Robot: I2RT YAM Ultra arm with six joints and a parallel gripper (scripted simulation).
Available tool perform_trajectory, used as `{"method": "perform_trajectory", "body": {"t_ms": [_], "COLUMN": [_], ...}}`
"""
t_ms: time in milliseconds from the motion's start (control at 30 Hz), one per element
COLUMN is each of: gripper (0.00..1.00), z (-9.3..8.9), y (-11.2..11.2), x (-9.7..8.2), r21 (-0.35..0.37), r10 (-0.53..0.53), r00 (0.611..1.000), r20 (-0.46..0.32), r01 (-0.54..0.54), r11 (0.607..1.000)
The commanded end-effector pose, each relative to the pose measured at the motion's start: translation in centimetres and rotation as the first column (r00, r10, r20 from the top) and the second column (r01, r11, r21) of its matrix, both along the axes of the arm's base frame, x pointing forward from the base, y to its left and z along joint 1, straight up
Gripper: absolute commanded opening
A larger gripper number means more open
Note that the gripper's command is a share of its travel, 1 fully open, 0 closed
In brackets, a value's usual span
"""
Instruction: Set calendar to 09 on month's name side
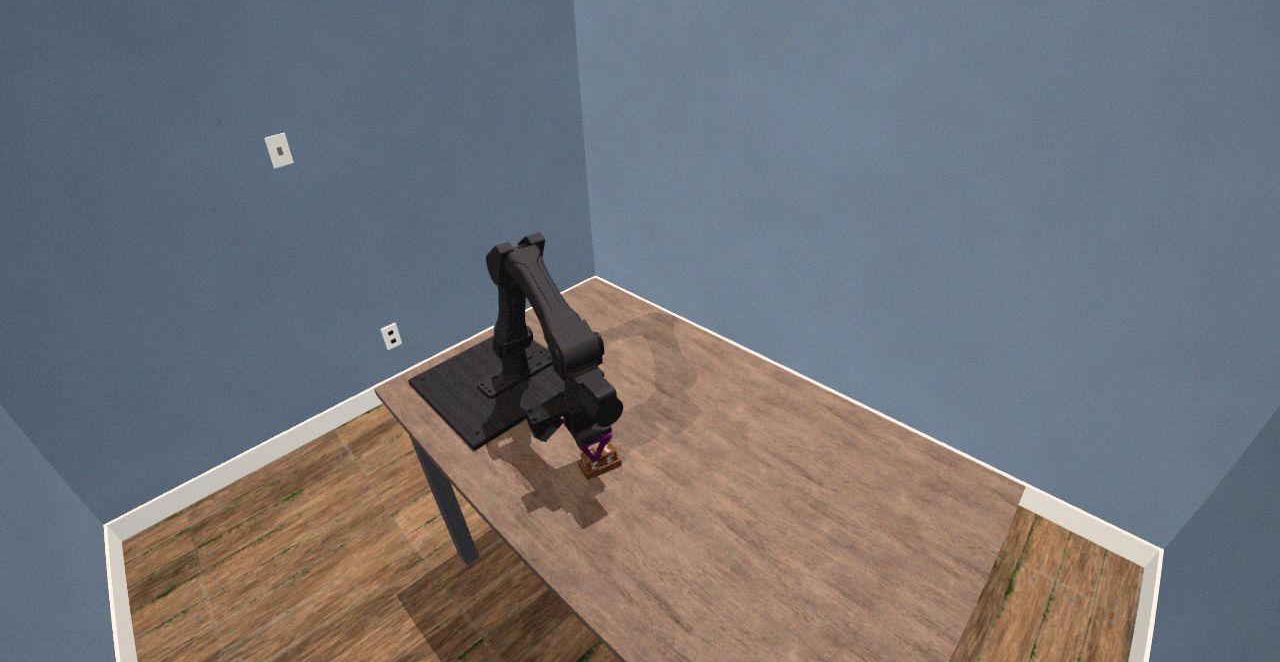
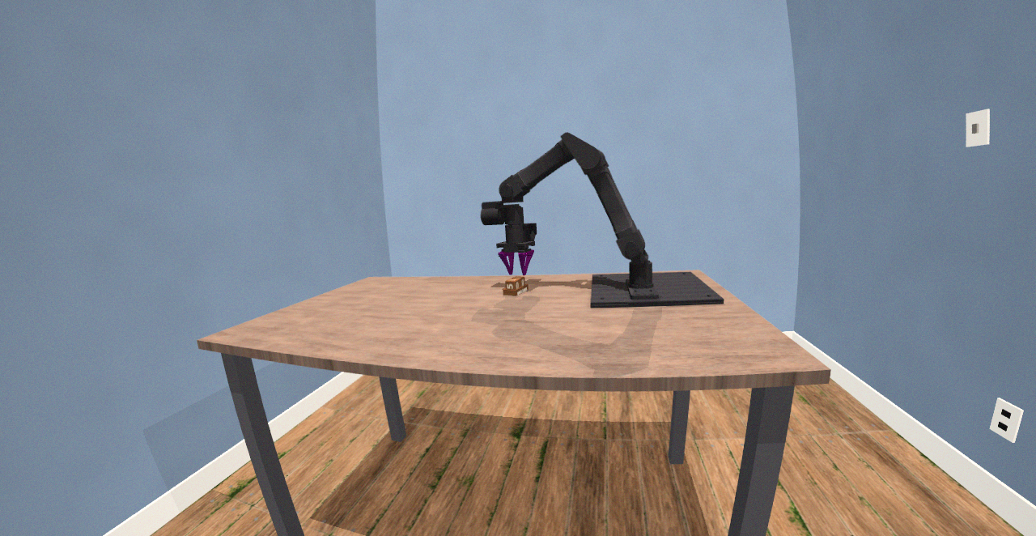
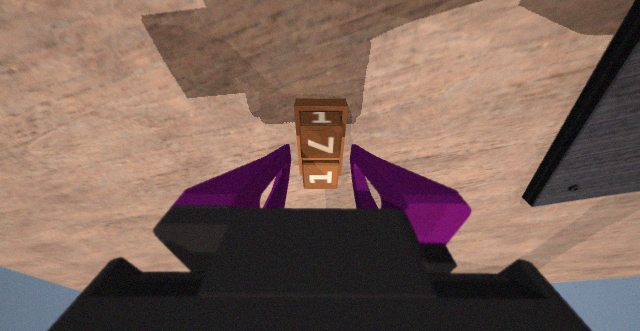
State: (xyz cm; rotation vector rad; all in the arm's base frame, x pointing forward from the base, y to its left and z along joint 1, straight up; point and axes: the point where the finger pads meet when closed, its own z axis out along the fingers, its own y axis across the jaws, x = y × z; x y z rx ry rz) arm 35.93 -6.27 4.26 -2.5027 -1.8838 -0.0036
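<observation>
The small brown wooden tray (image 1: 602,471) (image 2: 513,291) (image 3: 320,103) stands on the table and holds two brown cubes with white digits. In the wrist view the far cube (image 3: 309,142) shows a 7 on top and a 1 on its far side, and the near cube (image 3: 309,177) shows a 1 on top. These top digits lie sideways in that view. My gripper (image 1: 594,458) (image 2: 518,274) (image 3: 320,151) points down just above the cubes. Its purple fingers stand apart, one on each side of the tray's width, with nothing held. The month's name and its side's digits are not readable.
The arm's black base plate (image 1: 460,394) (image 2: 673,290) (image 3: 595,131) lies on the wooden table (image 1: 760,497) (image 2: 362,322) (image 3: 75,146), to the right in the wrist view. A table edge is near the tray in the top view. Blue walls stand around the table.
</observation>
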Motion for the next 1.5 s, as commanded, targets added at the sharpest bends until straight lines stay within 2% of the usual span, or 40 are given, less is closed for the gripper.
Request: {"method": "perform_trajectory", "body": {"t_ms": [0,1033,1467], "gripper": [0.47,0.47,0.47], "z": [0.3,0.3,-1.5], "y": [-0.3,-0.3,-0.3], "x": [0.1,0.1,0.1], "r21": [-0.013,-0.013,-0.013], "r10": [0.000,0.000,0.000], "r00": [1.000,1.000,1.000], "r20": [0.010,0.010,0.010], "r01": [0.000,0.000,0.000], "r11": [1.000,1.000,1.000]}}
